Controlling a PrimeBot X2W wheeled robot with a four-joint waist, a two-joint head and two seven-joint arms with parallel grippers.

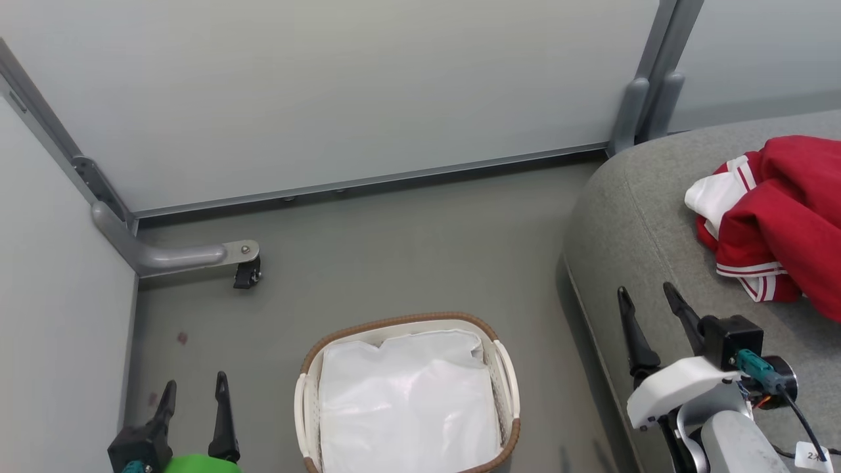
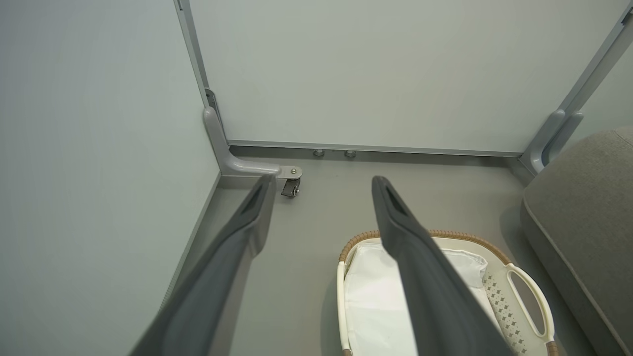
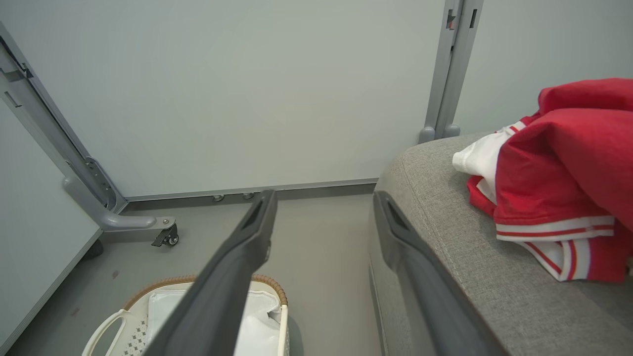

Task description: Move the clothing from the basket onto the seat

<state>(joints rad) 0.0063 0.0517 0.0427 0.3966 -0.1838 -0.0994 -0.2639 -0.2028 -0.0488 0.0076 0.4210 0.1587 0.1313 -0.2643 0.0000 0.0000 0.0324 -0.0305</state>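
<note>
The red clothing (image 1: pixel 785 217) with white stripe trim lies bunched on the grey seat (image 1: pixel 631 223) at the right; the right wrist view shows the same clothing (image 3: pixel 559 183) on the seat (image 3: pixel 445 217). The white basket (image 1: pixel 506 368) with its brown woven rim stands on the floor at bottom centre, holding just its white liner (image 1: pixel 407 401). My left gripper (image 1: pixel 194 387) is open at the lower left, left of the basket (image 2: pixel 524 296). My right gripper (image 1: pixel 647 299) is open over the seat's front edge, left of the clothing, holding nothing.
Pale partition panels (image 1: pixel 328 92) wall in the back and left. A grey metal foot with a black caster (image 1: pixel 246 272) juts onto the floor at the left corner. A grey post (image 1: pixel 647 98) stands behind the seat. Grey floor (image 1: pixel 407 263) lies between basket and panels.
</note>
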